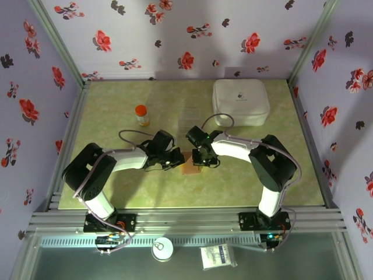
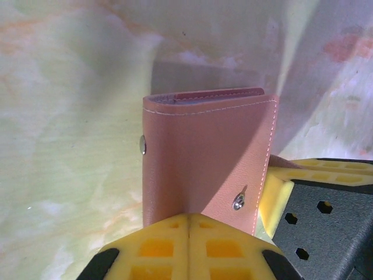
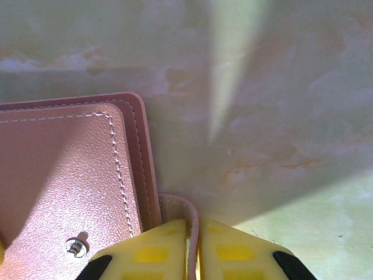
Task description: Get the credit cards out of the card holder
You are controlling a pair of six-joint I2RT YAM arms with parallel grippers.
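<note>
holder (image 2: 204,157) sat folded mid-counter (image 1: 145,192), between arms | left jaws shut over its lower edge | right jaws pinched thin side tab | cards hidden | risked tab slipping free if snap resisted pull

The card holder (image 2: 207,157) lies closed on the pale green marbled table (image 2: 70,116), its tan-pink cover facing up with white stitching along the far and right edges. One metal snap stud (image 2: 142,144) sits at its left edge and another (image 2: 238,202) near its right corner. The left gripper (image 2: 188,220) covers the holder's near edge, its yellow pads pressed together with no gap. The right gripper (image 2: 278,192), yellow pad on a black body, touches the holder's near right side.
</note>
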